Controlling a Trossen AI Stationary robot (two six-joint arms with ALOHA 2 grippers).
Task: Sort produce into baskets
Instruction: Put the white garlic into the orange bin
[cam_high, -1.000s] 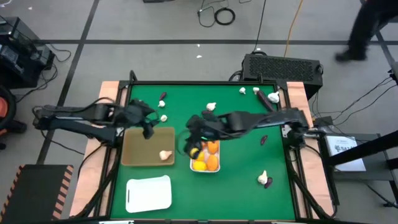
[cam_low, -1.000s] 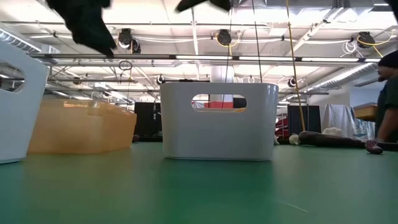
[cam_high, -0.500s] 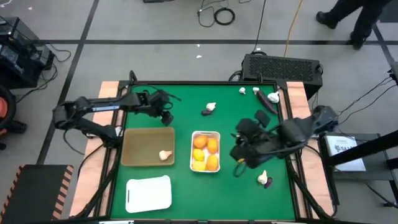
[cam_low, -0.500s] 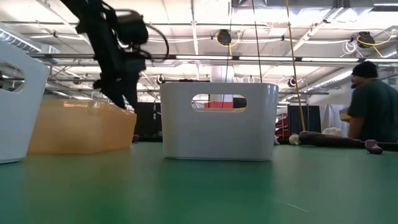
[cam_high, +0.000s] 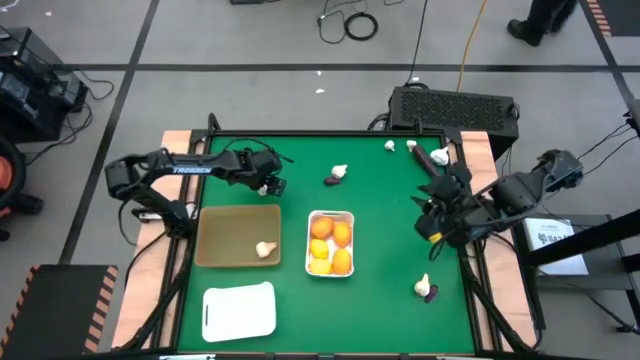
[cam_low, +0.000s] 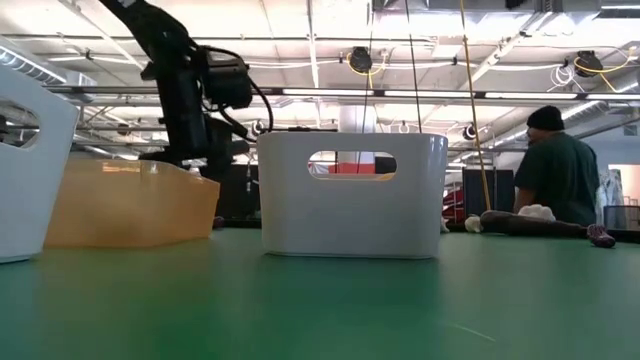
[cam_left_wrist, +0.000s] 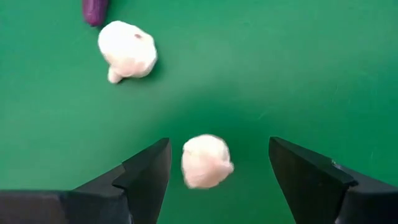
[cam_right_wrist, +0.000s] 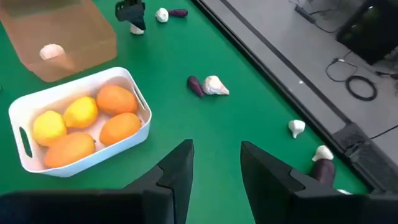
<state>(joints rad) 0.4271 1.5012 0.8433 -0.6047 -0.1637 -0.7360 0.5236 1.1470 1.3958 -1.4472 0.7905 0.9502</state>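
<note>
Left gripper (cam_left_wrist: 217, 171) spread wide around a garlic bulb (cam_left_wrist: 206, 160) on the green table (cam_left_wrist: 280, 68) (second bulb (cam_left_wrist: 127, 51) nearby), right gripper (cam_right_wrist: 214, 165) empty, fingers apart, citrus (cam_right_wrist: 84, 127) in white basket (cam_right_wrist: 28, 152).

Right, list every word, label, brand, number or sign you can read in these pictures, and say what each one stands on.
"TROSSEN": apparently, in white letters on the left arm in the high view; small, so only just legible.
White sheet beside the table's right edge: printed, but too small to read.
Baskets, produce and table: no readable text in any view.
</note>
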